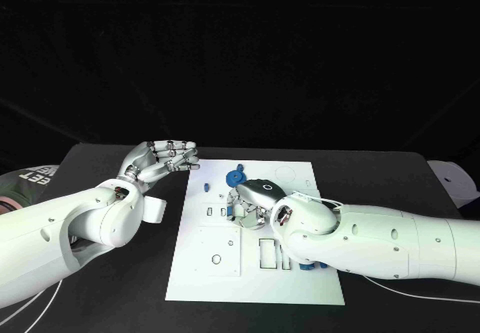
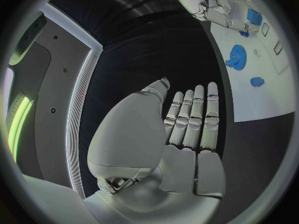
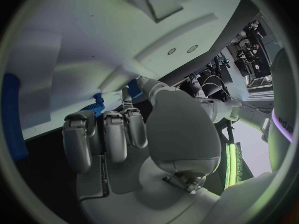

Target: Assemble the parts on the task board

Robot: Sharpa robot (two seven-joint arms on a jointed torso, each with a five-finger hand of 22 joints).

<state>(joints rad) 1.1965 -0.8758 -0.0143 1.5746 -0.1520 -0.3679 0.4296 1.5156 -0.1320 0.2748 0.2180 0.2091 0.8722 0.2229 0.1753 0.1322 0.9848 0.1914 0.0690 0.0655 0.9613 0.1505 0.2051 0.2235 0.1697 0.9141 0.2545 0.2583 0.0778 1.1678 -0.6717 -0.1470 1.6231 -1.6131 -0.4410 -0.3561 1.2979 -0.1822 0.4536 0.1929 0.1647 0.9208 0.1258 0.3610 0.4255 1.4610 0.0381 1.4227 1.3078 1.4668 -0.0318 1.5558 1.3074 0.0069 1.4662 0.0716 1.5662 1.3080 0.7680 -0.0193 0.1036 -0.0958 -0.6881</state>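
Observation:
The white task board (image 1: 225, 260) lies in the middle of the black table. My right hand (image 1: 255, 198) is bent down over the board's middle, fingers curled. In the right wrist view a small smooth blue block sits between the thumb and fingers (image 3: 106, 134), and seems pinched there. A blue gear (image 1: 234, 177) stands on the board just beyond that hand, with a small blue piece (image 1: 241, 166) behind it. My left hand (image 1: 160, 161) is raised off the board's far left corner; its fingers (image 2: 193, 117) lie side by side and hold nothing.
More blue parts (image 1: 300, 264) lie at the board's right edge, partly under my right forearm. A small blue peg (image 1: 207, 186) stands near the board's left side. Bare black table (image 1: 110, 298) runs along the left of the board.

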